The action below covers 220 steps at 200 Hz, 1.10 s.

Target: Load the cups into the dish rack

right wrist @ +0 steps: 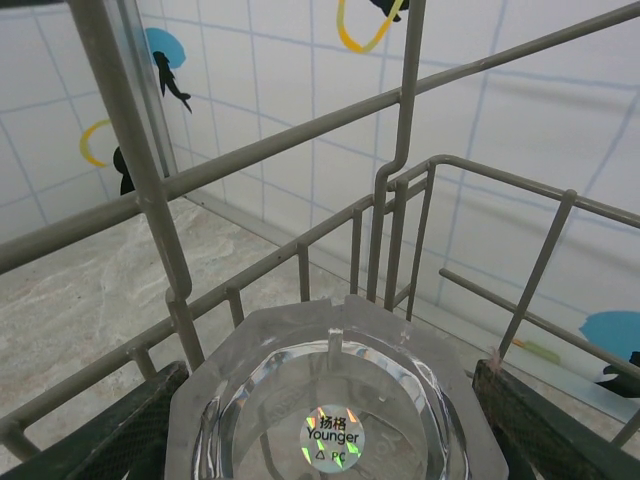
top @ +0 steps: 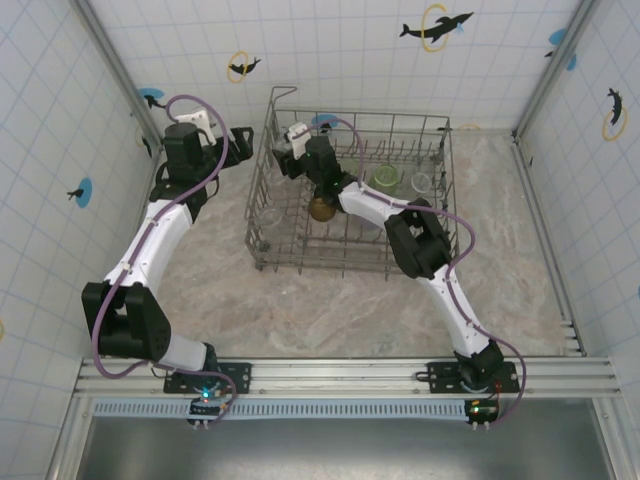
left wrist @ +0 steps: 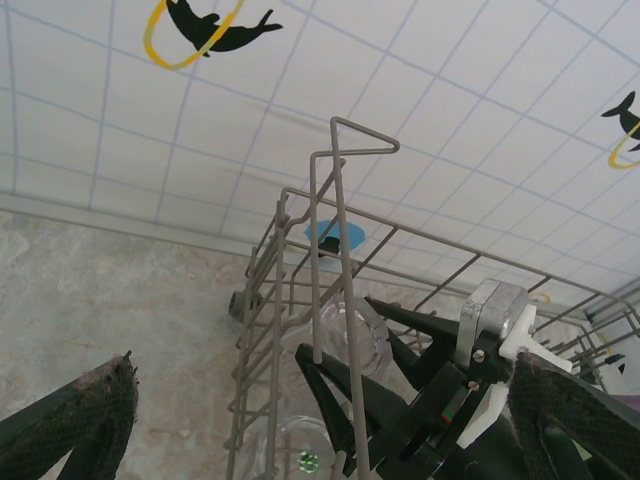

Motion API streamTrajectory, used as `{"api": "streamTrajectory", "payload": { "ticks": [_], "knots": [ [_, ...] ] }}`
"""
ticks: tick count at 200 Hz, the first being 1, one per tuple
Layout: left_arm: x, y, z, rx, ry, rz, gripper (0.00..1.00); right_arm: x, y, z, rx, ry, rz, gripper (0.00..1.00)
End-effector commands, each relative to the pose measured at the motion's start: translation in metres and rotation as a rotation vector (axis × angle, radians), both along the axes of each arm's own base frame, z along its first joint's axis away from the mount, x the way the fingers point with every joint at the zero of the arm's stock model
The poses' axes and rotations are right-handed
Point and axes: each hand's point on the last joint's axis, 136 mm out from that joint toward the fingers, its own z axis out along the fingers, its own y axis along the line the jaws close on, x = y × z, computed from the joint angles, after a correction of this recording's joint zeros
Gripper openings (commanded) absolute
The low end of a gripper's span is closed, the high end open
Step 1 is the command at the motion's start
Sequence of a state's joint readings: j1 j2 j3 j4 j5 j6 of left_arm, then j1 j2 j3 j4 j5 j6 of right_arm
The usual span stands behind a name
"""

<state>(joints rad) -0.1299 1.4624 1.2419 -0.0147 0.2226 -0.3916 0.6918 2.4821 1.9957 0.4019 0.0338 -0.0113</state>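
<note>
The clear cup (right wrist: 335,370) clamped in the right gripper (right wrist: 332,440) is seen from its wrist, the empty, wide-open left gripper (top: 242,136) from above, beside the rack (top: 300,264) on a marbled table (top: 330,312), with tiled walls (top: 330,50) around.

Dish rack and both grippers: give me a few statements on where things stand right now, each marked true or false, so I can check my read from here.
1. The right gripper has a clear cup between its fingers, inside the dish rack. True.
2. The left gripper is shut on a cup. False: it is open and empty, beside the rack's left wall and outside it.
3. A green cup sits in the rack. True.
4. The amber cup lies outside the rack. False: it is inside the rack, under the right arm.
</note>
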Motion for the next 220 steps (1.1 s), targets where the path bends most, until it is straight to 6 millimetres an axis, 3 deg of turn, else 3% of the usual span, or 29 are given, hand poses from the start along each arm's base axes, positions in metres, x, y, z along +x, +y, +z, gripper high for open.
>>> {"api": "streamTrajectory", "payload": {
  "ticks": [1,45,66,117,147,171,180,182,185,220],
  "knots": [
    [0.002,0.004,-0.009,0.025,0.009,0.011,0.97,-0.014,0.006,0.001,-0.001,0.024,0.028,0.53],
    [0.001,0.006,-0.011,0.020,0.010,0.023,0.97,-0.010,0.014,0.010,-0.036,0.029,0.019,0.83],
    [0.001,0.005,-0.011,0.011,0.011,0.018,0.97,-0.011,0.016,0.014,-0.021,0.037,0.024,0.91],
    [0.000,0.006,-0.011,0.009,0.006,0.028,0.97,-0.018,0.018,0.053,0.050,0.011,0.041,1.00],
    [0.002,0.006,-0.010,0.007,0.003,0.031,0.97,-0.020,0.009,0.093,0.098,-0.025,0.030,1.00],
    [0.004,0.010,-0.005,0.011,-0.005,0.051,0.97,-0.023,-0.004,0.126,0.101,-0.067,0.012,1.00],
    [0.006,0.013,-0.002,0.015,-0.010,0.066,0.97,-0.022,-0.009,0.124,0.086,-0.066,0.000,1.00],
    [0.006,0.013,-0.001,0.016,-0.012,0.069,0.97,-0.026,-0.013,0.138,0.098,-0.082,-0.003,1.00],
    [0.006,0.013,0.000,0.017,-0.016,0.072,0.97,-0.026,-0.017,0.145,0.102,-0.090,-0.009,1.00],
    [0.009,0.020,0.010,0.022,-0.043,0.112,0.98,-0.030,-0.053,0.171,0.110,-0.111,-0.052,1.00]
  ]
}}
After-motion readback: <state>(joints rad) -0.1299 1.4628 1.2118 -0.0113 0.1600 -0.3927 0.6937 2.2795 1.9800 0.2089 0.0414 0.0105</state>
